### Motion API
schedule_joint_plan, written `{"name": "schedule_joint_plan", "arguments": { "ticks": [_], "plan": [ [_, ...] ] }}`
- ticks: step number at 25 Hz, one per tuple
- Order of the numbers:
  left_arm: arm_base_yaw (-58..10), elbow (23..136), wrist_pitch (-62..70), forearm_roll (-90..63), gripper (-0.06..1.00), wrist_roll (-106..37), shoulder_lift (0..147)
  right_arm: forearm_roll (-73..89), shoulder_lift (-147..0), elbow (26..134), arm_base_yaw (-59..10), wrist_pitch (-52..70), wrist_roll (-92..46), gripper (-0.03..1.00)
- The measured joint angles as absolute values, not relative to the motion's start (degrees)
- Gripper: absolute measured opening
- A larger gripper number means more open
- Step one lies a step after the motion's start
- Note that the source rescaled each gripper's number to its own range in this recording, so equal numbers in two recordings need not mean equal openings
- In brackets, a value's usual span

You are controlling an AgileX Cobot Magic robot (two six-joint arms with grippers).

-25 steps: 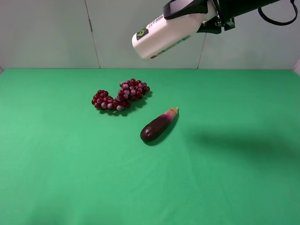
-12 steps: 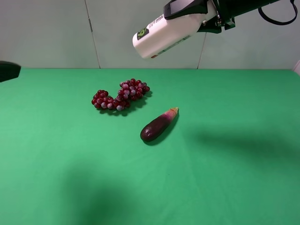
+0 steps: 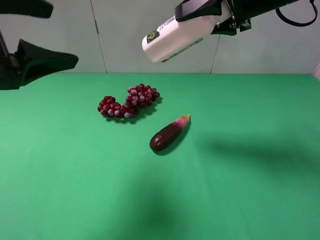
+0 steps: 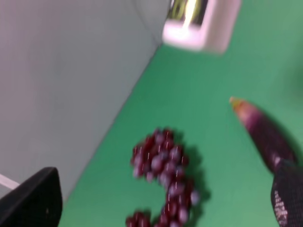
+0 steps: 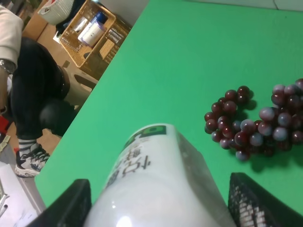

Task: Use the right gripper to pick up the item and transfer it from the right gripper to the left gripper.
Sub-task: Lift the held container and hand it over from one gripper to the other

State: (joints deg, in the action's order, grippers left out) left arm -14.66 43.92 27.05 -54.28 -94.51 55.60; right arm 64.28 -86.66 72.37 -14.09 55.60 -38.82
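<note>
Your right pincer is closed on the bottle and holds it high in the air, over the far side of the green table. The bottle is tilted, and its free end points down toward your left side. Your left pincer is up in the air at the left edge. Its jaws are wide and hold nothing, and it is well apart from the bottle. On the table below, the grapes lie near the eggplant, but they do not touch. The left wrist view is blurry.
</note>
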Motion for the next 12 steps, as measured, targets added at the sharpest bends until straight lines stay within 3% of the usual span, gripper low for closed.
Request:
{"name": "schedule_joint_plan", "arguments": {
  "ticks": [12],
  "plan": [
    [-15.06, 47.99, 37.64, -76.39, 0.73, -116.65, 65.03, 64.22, -86.66, 72.37, -14.09, 55.97, -39.35, 0.01]
  ]
}}
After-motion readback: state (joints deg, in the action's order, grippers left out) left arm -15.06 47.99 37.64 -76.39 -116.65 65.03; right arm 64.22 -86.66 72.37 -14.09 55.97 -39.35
